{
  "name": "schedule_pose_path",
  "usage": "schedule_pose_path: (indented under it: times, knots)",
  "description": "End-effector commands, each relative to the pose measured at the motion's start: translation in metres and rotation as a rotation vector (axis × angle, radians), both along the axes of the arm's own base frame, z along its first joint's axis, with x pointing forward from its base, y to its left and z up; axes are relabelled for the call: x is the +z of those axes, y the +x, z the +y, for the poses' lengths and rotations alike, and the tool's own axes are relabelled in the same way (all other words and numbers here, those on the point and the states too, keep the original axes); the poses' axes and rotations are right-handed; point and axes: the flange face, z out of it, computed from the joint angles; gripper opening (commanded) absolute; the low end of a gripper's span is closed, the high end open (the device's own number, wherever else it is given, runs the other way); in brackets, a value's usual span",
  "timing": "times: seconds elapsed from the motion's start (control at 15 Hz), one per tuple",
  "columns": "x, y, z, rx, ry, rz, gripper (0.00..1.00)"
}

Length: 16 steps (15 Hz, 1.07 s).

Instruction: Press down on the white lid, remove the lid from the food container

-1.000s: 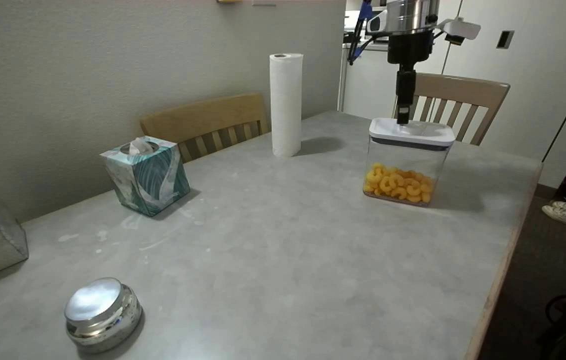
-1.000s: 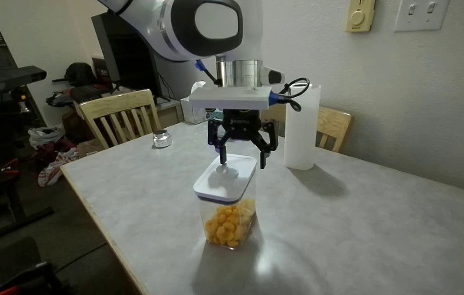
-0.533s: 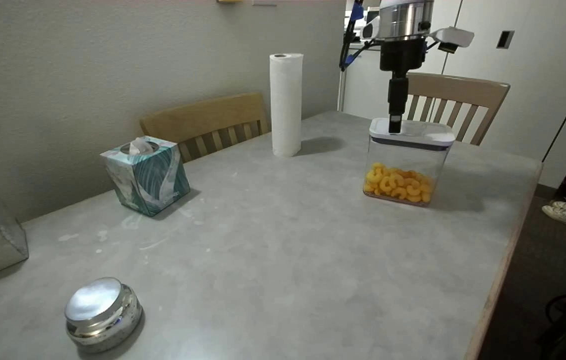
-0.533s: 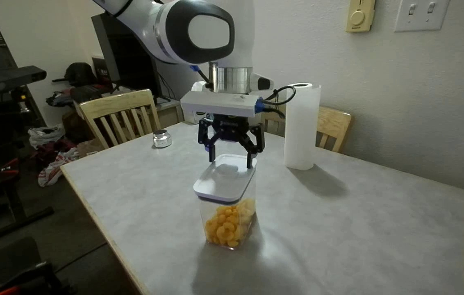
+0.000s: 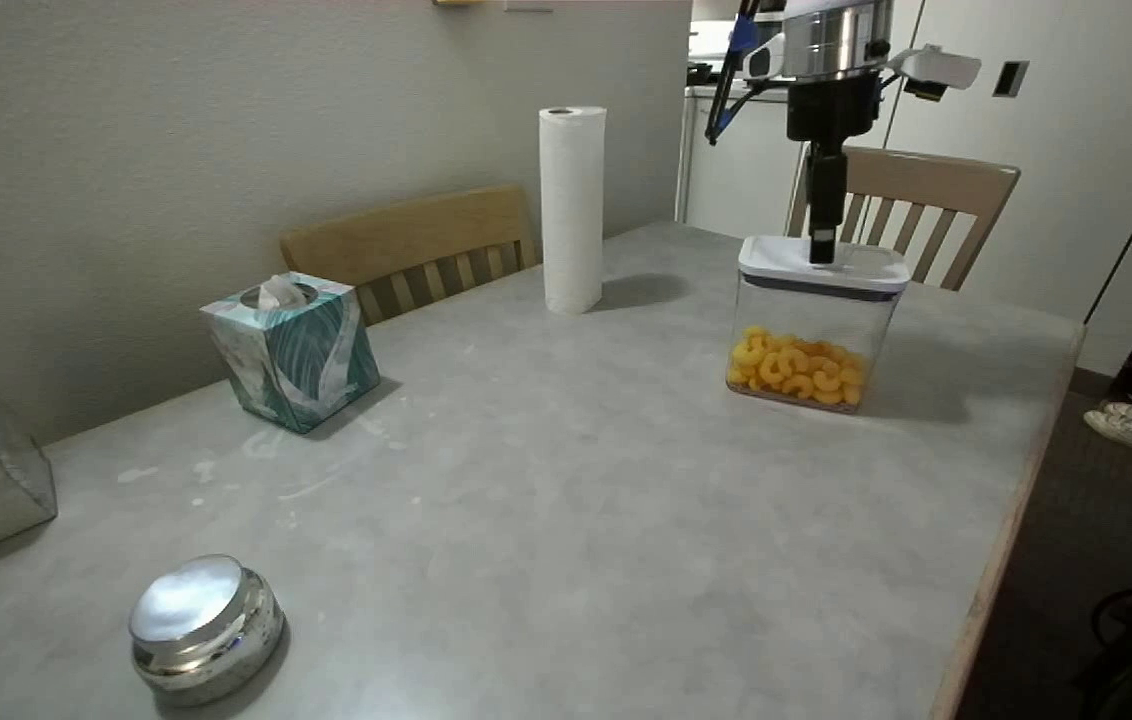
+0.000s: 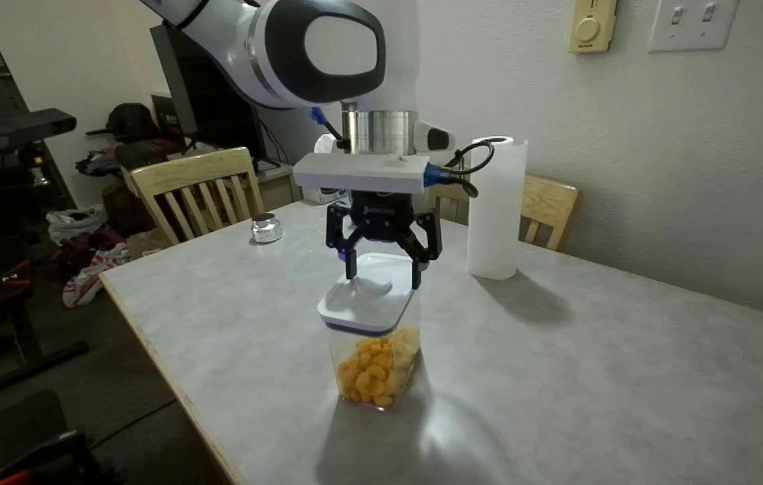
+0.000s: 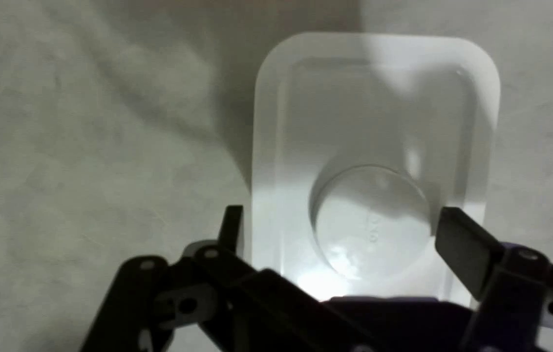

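A food container (image 5: 806, 315) of clear, smooth plastic is standing upright on a mottled grey table (image 5: 566, 500) and is holding curved yellow-orange snack pieces (image 5: 796, 370) in its lower part. A glossy white lid (image 7: 369, 132), rectangular with rounded corners, is sitting squarely on the container, a dark grey band (image 5: 816, 288) showing beneath its rim; a round button (image 7: 373, 222) (faintly lettered) is occupying its upper face. In the wrist view the lid's long axis is running from top to bottom, its upper face pointing at the viewer. Above the container, the black gripper (image 6: 383, 273) is pointing downward, its fingers (image 6: 351, 265) spread apart across the lid's shorter span with the button lying between them; whether they are touching the lid, the views are not showing. The gripper is also hiding the lid's lower edge in the wrist view. A paper towel roll (image 5: 573, 210) is standing near the container, toward the wall (image 5: 326, 130); a slatted wooden chair (image 5: 936, 172) is standing behind the container in an exterior view. A teal patterned tissue box (image 5: 311, 355) and a shiny round metallic pot (image 5: 206, 625) are resting well apart from the container.
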Motion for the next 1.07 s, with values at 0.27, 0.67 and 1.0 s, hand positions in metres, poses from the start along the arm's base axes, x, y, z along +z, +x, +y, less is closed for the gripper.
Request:
schedule_pose_path:
  times: [0.27, 0.67, 1.0]
  knots:
    - [0.005, -0.018, -0.005, -0.006, -0.01, 0.002, 1.0]
    - [0.003, -0.006, 0.009, 0.03, 0.019, -0.02, 1.0]
    - [-0.003, -0.005, 0.013, 0.048, 0.029, -0.009, 0.96]
